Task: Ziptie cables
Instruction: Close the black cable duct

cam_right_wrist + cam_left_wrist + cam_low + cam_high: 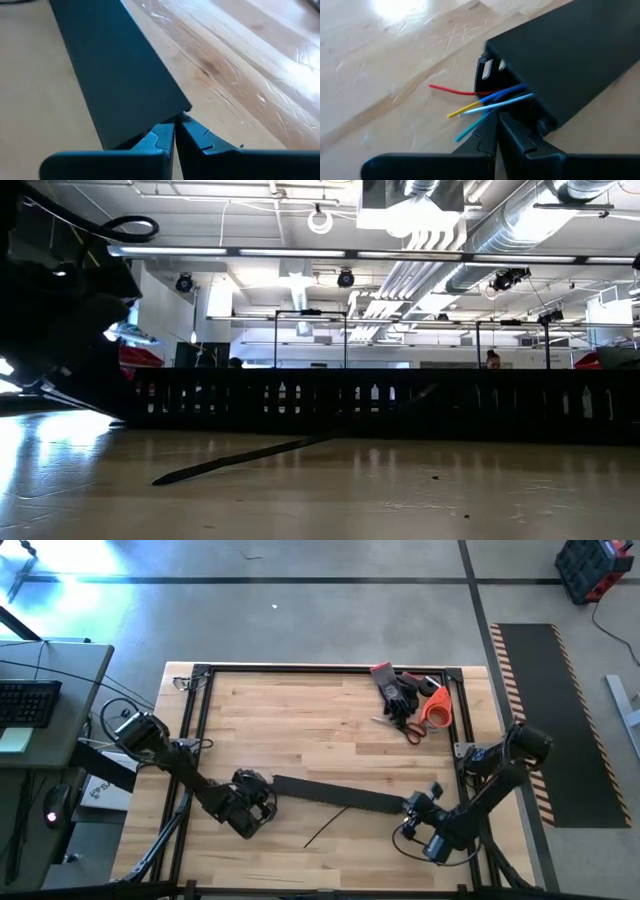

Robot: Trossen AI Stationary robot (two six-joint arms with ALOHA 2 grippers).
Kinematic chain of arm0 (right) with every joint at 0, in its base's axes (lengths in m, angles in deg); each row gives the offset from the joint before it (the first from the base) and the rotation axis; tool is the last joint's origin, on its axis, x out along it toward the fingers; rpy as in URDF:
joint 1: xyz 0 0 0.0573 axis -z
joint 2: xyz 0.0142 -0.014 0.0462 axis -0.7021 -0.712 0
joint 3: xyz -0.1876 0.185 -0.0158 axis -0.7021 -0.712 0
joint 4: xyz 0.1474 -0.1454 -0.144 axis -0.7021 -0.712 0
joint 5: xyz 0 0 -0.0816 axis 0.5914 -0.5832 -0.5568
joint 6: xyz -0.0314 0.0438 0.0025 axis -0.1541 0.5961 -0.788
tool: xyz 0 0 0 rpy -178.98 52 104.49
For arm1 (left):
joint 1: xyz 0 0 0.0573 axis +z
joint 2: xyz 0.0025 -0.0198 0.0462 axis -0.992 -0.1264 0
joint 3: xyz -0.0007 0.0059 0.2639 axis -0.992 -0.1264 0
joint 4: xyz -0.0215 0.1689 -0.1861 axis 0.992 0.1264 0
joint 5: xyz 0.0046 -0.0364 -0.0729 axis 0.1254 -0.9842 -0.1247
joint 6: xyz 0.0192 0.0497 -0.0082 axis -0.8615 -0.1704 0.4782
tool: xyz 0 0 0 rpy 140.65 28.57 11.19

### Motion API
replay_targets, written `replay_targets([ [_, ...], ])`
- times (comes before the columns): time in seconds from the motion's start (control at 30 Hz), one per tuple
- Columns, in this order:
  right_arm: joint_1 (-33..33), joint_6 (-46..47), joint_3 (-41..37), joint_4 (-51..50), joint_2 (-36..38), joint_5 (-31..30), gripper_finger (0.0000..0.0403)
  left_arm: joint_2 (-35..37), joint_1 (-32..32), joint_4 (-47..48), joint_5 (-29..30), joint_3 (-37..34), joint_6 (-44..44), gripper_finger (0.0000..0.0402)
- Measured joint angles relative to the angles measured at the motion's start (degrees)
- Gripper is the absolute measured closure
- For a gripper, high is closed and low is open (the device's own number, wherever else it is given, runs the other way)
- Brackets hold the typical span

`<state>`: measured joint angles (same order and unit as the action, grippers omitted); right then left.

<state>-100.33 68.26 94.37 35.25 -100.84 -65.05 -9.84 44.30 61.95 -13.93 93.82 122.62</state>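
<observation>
You can see thin red, yellow, blue and white cables (485, 100) poking out of one end of the long black slotted duct (340, 795), right in front of your left gripper (496, 131). Its fingers are pressed together, holding nothing. Your right gripper (175, 131) is pressed together too, tips touching the duct's other end. A thin black strip (250, 455) lies on the wooden table (300, 710) between them.

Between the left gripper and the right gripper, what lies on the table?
In the high view, the long black duct spans from the left gripper to the right gripper. A thin black strip lies beside its middle.
</observation>
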Motion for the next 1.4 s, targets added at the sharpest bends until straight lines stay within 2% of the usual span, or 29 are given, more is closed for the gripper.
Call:
replay_targets([
  [0.13,1.4,-1.9,0.0,-0.5,0.0,2.4,0.0403,-1.0,1.2,0.7,-0.7,1.4,-2.2,0.0401],
  [0.33,-0.2,2.9,0.0,-5.7,1.5,4.6,0.0403,1.6,0.5,8.9,-3.7,2.1,0.1,0.0401],
  [0.63,-4.9,9.7,0.0,-12.6,5.2,3.6,0.0403,7.1,-2.1,17.5,-3.1,2.1,4.5,0.0401],
  [0.73,-6.5,6.8,0.0,-10.4,6.6,-1.8,0.0403,9.5,-3.7,15.5,-0.6,2.4,1.4,0.0401],
  [0.83,-7.3,0.5,0.0,-4.2,7.7,-7.4,0.0403,10.8,-4.5,11.2,2.7,3.1,-2.0,0.0401],
  [0.97,-6.1,-9.4,0.0,5.1,8.2,-11.4,0.0403,10.5,-3.9,0.2,6.3,3.4,-10.0,0.0401],
  [1.1,-1.8,-17.4,0.0,10.5,8.1,-9.3,0.0403,9.6,-1.7,-12.6,7.2,3.4,-20.7,0.0401],
  [1.2,2.4,-23.2,0.0,13.6,7.6,-6.5,0.0403,7.9,0.7,-19.9,4.8,3.4,-27.4,0.0401],
  [1.33,8.2,-29.5,-0.1,15.6,7.5,-0.2,0.0403,4.6,4.4,-21.3,-3.7,3.4,-27.7,0.0401],
  [1.4,10.9,-31.8,-0.1,15.5,7.5,2.7,0.0403,2.3,5.6,-19.9,-5.6,3.4,-25.9,0.0401],
])
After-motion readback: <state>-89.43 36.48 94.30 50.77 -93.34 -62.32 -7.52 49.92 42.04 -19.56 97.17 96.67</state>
